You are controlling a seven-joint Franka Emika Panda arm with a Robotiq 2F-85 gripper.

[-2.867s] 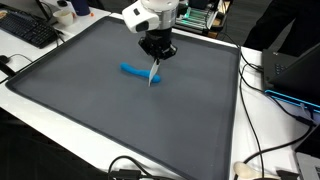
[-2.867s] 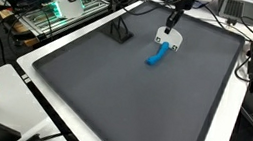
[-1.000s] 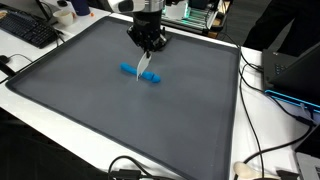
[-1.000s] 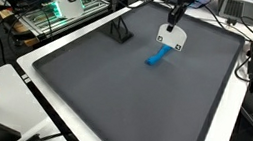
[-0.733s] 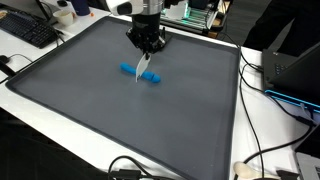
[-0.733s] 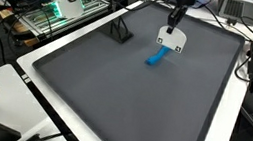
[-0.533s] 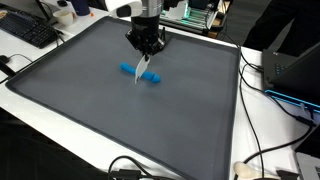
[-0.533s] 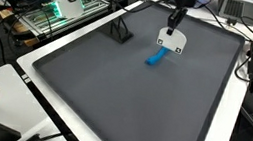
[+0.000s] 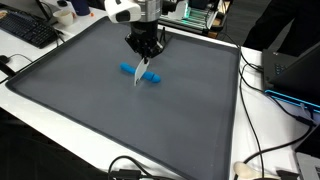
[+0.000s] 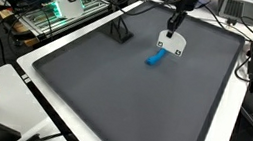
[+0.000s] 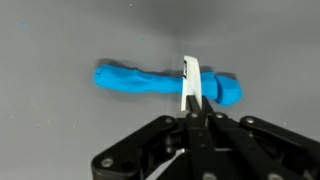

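Mat (image 9: 100, 115), dark grey, covers most of the worktop (image 9: 60, 125). Gripper (image 9: 146, 57) hangs above it, clenched on a thin white card (image 10: 172, 42) that dangles from its fingertips, clear of the mat. Blue rod-like piece (image 11: 130, 80) lies flat directly beneath the gripper, crossing behind the card in the wrist view; cannot tell if the card's lower edge touches it. Judgement: card grasped and lifted, not yet set down.

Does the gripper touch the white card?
Touching: in the wrist view the gripper is shut on the lower end of the white card.
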